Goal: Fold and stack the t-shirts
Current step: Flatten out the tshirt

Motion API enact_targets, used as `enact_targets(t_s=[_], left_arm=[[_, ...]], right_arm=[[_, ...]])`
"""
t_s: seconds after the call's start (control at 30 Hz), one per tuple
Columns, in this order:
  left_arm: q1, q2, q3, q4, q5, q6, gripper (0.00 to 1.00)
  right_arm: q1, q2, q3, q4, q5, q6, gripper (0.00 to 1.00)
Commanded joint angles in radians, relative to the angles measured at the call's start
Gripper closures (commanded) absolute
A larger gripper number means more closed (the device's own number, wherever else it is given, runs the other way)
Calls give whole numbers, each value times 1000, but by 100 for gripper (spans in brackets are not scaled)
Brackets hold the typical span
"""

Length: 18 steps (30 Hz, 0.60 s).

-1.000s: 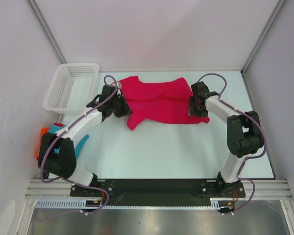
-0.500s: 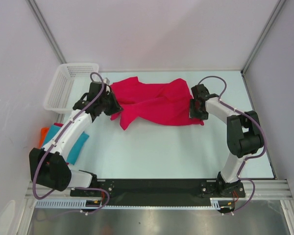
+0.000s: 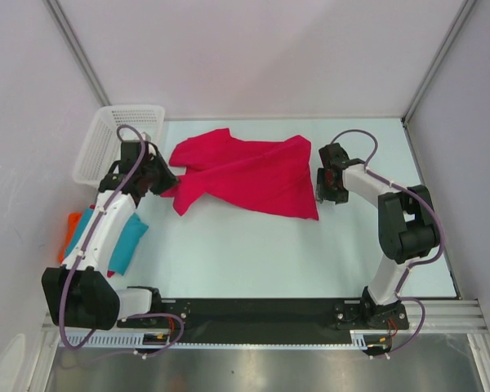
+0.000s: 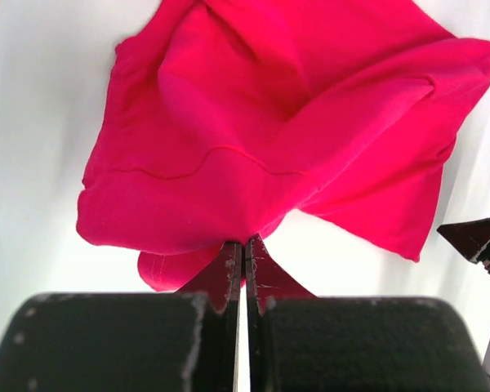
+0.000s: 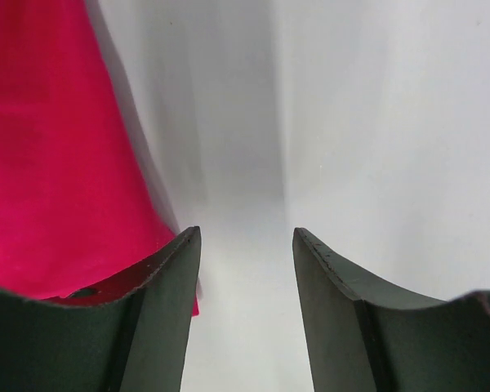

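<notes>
Cloth of the crimson-pink t-shirt (image 3: 245, 175) is pinched between the fingers of my left gripper (image 4: 243, 245), which are pressed together on its left edge, near the white mesh basket (image 3: 106, 151). My right gripper (image 5: 245, 237) has its fingers wide apart and grasps nothing, just beside the right edge of this shirt, over the bare table (image 3: 253, 253). The shirt lies spread and wrinkled across the far middle of the table, while the teal t-shirt (image 3: 124, 243) and the orange t-shirt (image 3: 69, 230) lie at the left side, partly hidden by my left arm (image 3: 106, 224).
</notes>
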Motion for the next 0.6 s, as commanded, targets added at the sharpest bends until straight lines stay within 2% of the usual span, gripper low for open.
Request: enact_targets(t_s=[0.0,0.57], left_arm=[[4,-15,-19,15,36,14,100],[4,5,-54,42,41,24,100]], right_arm=[[2,-31,-13,10,6,10,46],[146,-22,33,-21,-5,59,46]])
